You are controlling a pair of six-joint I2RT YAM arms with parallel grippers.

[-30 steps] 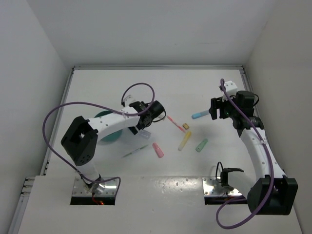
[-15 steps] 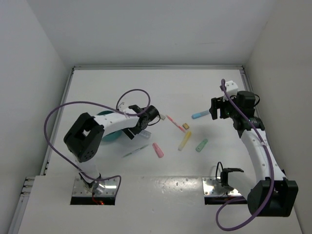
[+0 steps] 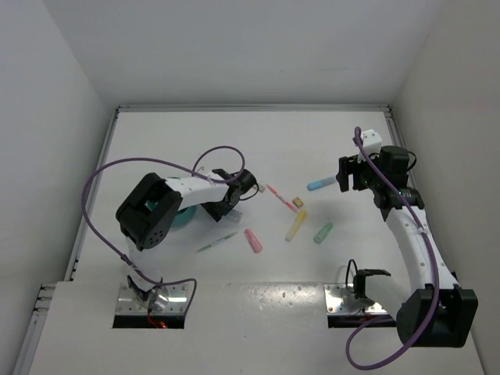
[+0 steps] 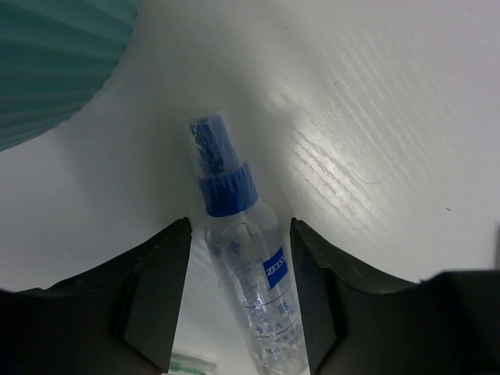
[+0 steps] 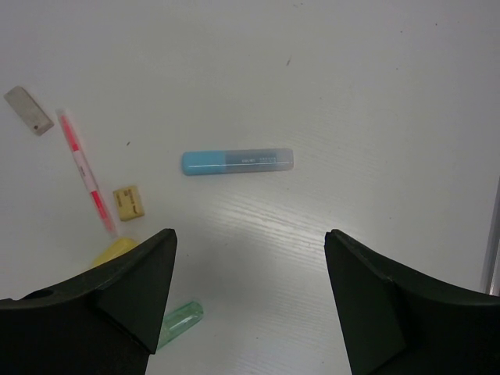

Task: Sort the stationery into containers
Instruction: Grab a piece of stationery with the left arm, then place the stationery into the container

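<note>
Left gripper (image 4: pixel 239 231) spread, straddling clear blue-capped spray tube (image 4: pixel 246 266) lying flat on white table (image 4: pixel 375 117), near ribbed teal cup (image 4: pixel 55 62). Risk: slick round tube may roll or squirt out on closing. Right gripper (image 5: pixel 250 258) spread above pale-blue stubby marker (image 5: pixel 238 162).

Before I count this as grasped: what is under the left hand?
A clear blue-capped spray bottle lies on the table between the left hand's open fingers, not visibly clamped. Its base is out of frame.

White table (image 3: pixel 312 141) with teal cup (image 4: pixel 55 55), clear spray bottle (image 4: pixel 242 258), four markers (image 3: pixel 253 240), two pens (image 3: pixel 280 197), seemingly two erasers (image 5: pixel 129 203).
</note>
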